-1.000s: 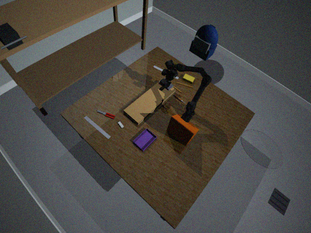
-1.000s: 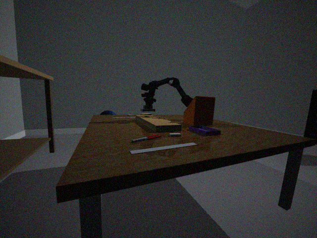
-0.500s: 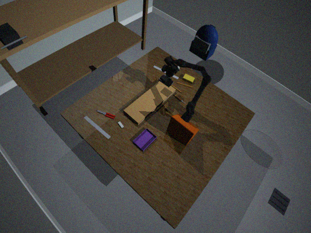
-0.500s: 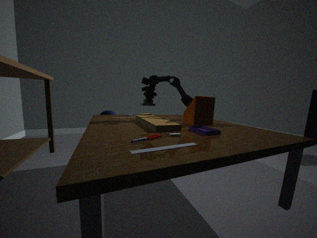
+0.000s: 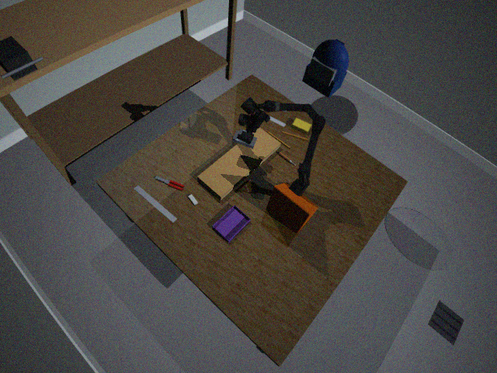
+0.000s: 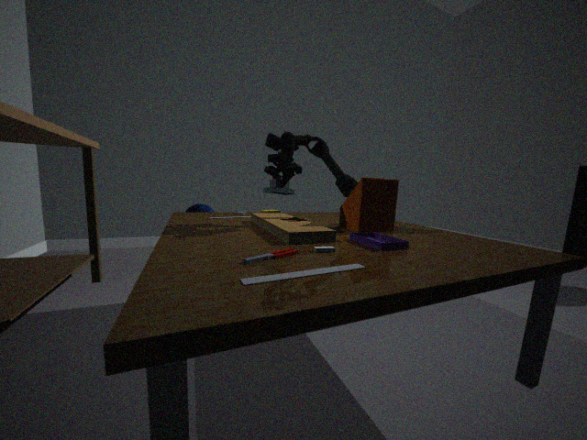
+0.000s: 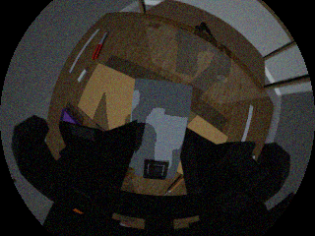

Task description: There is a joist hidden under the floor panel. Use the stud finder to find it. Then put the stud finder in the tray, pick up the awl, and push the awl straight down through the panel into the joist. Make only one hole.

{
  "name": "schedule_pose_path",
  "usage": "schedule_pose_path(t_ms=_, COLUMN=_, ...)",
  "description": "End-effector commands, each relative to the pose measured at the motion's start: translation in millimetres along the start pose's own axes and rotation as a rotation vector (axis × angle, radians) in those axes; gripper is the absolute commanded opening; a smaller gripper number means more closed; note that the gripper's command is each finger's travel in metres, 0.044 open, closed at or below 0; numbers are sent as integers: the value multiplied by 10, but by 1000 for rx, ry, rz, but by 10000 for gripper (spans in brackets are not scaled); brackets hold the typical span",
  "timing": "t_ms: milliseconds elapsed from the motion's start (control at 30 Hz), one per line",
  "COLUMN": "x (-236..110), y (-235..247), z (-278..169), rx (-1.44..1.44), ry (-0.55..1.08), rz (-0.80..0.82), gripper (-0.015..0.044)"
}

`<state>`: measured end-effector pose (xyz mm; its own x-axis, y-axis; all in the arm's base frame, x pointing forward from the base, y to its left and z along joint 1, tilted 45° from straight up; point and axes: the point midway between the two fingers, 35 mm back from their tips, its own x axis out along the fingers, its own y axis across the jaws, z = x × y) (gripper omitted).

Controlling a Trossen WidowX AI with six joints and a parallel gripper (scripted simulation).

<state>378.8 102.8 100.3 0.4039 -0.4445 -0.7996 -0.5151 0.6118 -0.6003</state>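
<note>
My gripper (image 5: 245,136) (image 6: 282,183) (image 7: 158,125) is shut on the grey stud finder (image 5: 252,142) (image 6: 278,191) (image 7: 164,100). It holds it in the air, well above the table, over the far part of the light wooden floor panel (image 5: 217,176) (image 6: 308,233) (image 7: 107,90). The stud finder does not touch the panel. The awl (image 5: 286,158) (image 7: 175,184) seems to be the thin tool with an orange-brown handle and pale tip lying beside the panel. The purple tray (image 5: 231,224) (image 6: 379,241) (image 7: 69,117) looks empty. The joist is hidden.
An orange block (image 5: 293,208) (image 6: 379,203) stands by the arm's base. A red-handled tool (image 5: 175,185) (image 6: 283,253), a white block (image 5: 192,199) (image 6: 324,248) and a long pale strip (image 5: 154,203) (image 6: 303,274) lie near the tray. A yellow block (image 5: 301,124) and two thin sticks lie beyond the awl.
</note>
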Motion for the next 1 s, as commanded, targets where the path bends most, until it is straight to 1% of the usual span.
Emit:
schedule_pose_path(t_ms=0, x=14, y=425, z=154, rx=-104, ry=-19, rz=50, gripper=0)
schedule_pose_path(t_ms=233, x=57, y=1125, z=276, rx=-269, ry=-28, rz=118, gripper=0)
schedule_pose_path(t_ms=467, x=89, y=1826, z=270, rx=-433, ry=-27, rz=178, gripper=0)
schedule_pose_path(t_ms=700, x=124, y=2502, z=140, rx=-596, ry=-16, rz=227, gripper=0)
schedule_pose_path(t_ms=967, x=182, y=3210, z=-149, rx=-780, ry=7, rz=271, gripper=0)
